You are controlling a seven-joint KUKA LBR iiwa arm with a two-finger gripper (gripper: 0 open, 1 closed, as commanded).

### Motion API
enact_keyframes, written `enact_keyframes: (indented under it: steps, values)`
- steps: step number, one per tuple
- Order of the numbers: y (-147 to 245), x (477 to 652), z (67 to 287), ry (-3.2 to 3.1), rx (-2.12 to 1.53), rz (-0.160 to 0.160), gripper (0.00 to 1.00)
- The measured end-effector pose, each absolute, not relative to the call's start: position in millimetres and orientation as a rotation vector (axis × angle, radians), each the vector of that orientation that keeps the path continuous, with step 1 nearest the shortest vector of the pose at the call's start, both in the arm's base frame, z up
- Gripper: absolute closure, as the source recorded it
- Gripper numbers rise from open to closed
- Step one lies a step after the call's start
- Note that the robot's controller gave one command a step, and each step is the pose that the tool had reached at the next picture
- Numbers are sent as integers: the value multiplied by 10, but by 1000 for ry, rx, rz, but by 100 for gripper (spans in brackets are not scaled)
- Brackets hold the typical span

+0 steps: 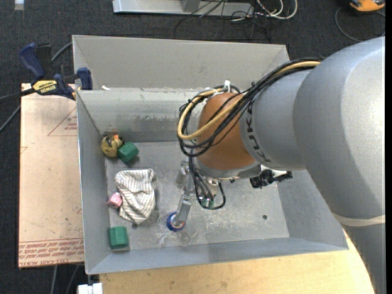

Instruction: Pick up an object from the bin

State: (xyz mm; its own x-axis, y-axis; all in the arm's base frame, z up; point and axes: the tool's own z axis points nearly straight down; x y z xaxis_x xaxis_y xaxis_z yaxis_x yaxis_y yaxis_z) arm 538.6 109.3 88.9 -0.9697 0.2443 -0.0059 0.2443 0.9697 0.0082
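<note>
Downward, jaws touching small blue object [175,224]

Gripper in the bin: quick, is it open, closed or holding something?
Gripper: cannot be told; it is down by a small blue thing near the bin's front wall.

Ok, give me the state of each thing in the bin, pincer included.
pincer: low in the bin, tip at the blue thing
blue thing: on the bin floor, grip unclear
white cloth: crumpled, lying loose
pink thing: against the cloth's left edge
front green block: resting alone
back green block: touching the yellowish toy
yellowish toy: by the left wall
</note>
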Motion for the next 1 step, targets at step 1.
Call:
enact_keyframes:
  steps: [1]
  values:
    - [1391,5407,694,3133,134,9,0]
